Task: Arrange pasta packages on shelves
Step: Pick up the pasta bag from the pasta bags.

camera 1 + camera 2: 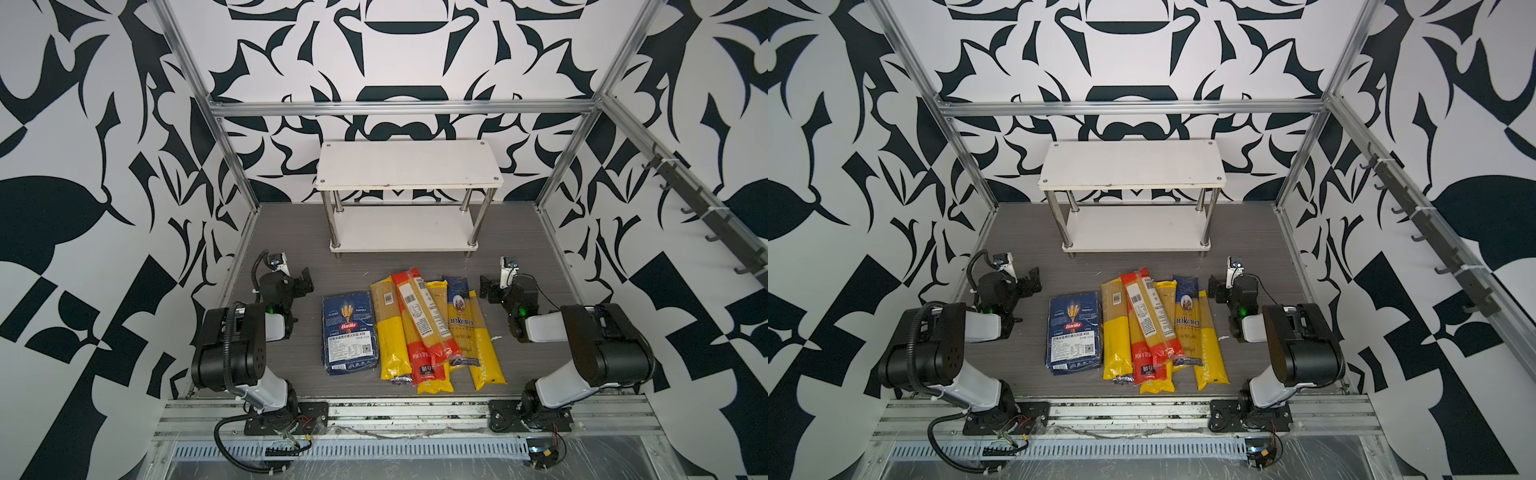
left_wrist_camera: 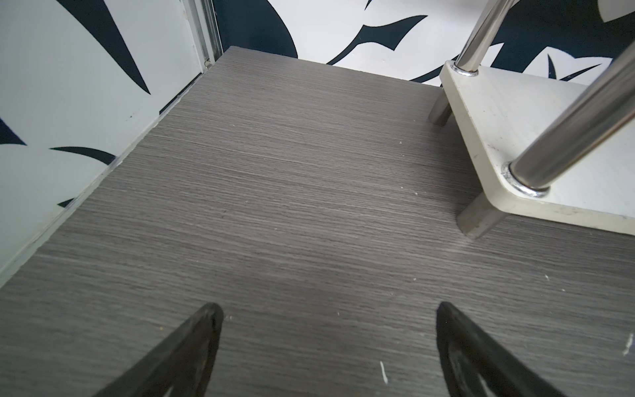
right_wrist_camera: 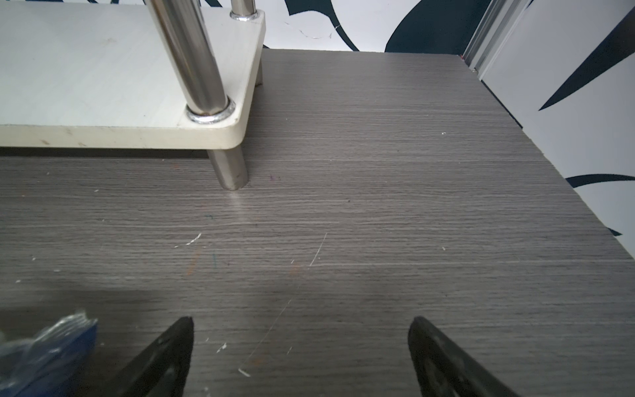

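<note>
Blue Barilla pack (image 1: 349, 332), lengthwise toward the shelves (image 1: 409, 166), lies nearest our wide-open left end effector (image 1: 306, 279); right end effector (image 1: 485, 286) equally wide, empty.

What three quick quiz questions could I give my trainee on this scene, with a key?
1. True or false: a pasta package already lies on the shelves.
2. Which package lies nearest the left gripper? A: the wide blue Barilla pack. B: the red spaghetti bag. C: the Ankara bag.
3. Fill in: the left gripper and the right gripper both stand ___, holding nothing.

Key: 1 false, both boards are bare. 2 A. 3 open.
</note>
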Robot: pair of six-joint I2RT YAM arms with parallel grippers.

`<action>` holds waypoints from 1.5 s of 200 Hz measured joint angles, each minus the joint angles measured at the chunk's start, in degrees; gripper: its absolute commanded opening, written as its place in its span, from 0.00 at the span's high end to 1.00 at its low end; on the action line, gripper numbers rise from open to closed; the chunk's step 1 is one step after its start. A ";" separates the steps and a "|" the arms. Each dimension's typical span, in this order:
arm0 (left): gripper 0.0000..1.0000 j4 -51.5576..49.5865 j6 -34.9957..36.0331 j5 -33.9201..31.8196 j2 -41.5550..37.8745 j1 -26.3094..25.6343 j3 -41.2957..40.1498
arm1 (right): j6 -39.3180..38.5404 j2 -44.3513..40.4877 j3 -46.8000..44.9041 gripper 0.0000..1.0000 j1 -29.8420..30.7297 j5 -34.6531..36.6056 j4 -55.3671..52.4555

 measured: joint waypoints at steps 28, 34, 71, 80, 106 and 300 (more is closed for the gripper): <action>0.01 0.00 0.00 0.00 0.00 0.00 0.00 | 0.00 0.00 0.00 0.00 0.00 0.02 0.00; 0.01 0.00 0.00 0.00 0.00 0.00 0.00 | 0.00 0.00 0.00 0.00 0.00 0.00 0.00; 0.01 0.00 -0.02 0.00 0.00 0.00 0.00 | 0.00 0.00 0.00 0.00 0.00 0.00 0.00; 0.01 0.00 -0.02 0.00 0.00 0.00 0.00 | 0.00 0.00 0.00 0.00 0.00 0.00 0.00; 0.01 0.02 -0.02 -0.02 0.00 0.00 0.00 | 0.00 0.00 0.00 0.00 0.00 0.00 -0.02; 0.01 -7.56 0.81 -1.33 -4.94 -1.46 2.43 | 0.66 -13.75 5.18 0.07 4.94 7.48 -18.86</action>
